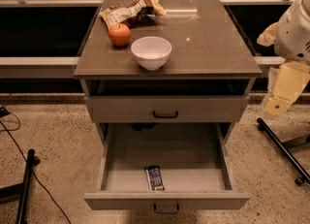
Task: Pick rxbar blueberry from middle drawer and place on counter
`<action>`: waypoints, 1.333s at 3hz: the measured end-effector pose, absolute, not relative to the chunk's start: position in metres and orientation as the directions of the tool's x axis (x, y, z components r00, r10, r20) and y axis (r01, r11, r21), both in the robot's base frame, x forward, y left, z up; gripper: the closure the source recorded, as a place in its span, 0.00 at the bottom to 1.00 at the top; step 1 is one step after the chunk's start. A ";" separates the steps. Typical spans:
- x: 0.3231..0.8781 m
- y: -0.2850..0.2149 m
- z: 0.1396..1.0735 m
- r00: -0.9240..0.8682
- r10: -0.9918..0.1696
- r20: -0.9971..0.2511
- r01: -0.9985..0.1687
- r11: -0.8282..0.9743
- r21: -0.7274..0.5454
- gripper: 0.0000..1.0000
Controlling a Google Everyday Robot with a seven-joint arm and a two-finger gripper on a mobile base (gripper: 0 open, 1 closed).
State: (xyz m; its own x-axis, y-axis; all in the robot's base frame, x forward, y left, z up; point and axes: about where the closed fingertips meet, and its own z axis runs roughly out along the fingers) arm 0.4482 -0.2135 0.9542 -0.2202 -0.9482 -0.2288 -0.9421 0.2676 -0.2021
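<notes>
The rxbar blueberry (155, 178) is a small dark blue bar lying flat on the pale floor of the open middle drawer (121, 169), near its front edge and a little left of centre. The drawer is pulled fully out below a closed grey drawer front (166, 109). The counter (208, 43) is the brown-grey top of the cabinet. My gripper (285, 92), pale yellow below a white arm, hangs at the right edge of the view. It is beside the cabinet and higher than the counter, well apart from the bar.
On the counter stand a white bowl (151, 51), a red apple (119, 34) and a brown-and-white snack bag (127, 12) at the back left. A black stand leg (283, 150) lies on the floor at right. Cables and a black pole (24, 189) lie at left.
</notes>
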 end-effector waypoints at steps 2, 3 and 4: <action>0.412 -0.140 0.801 -0.170 -0.825 -0.539 -0.978 0.209 -0.011 0.00; 0.405 -0.135 0.771 -0.149 -0.823 -0.548 -0.981 0.193 -0.023 0.00; 0.422 -0.119 0.772 -0.137 -0.799 -0.585 -0.985 0.171 -0.004 0.00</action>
State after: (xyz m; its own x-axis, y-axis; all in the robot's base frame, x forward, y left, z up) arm 0.4219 -0.1189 0.7719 -0.1370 -0.7994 -0.5850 -0.9852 0.1714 -0.0036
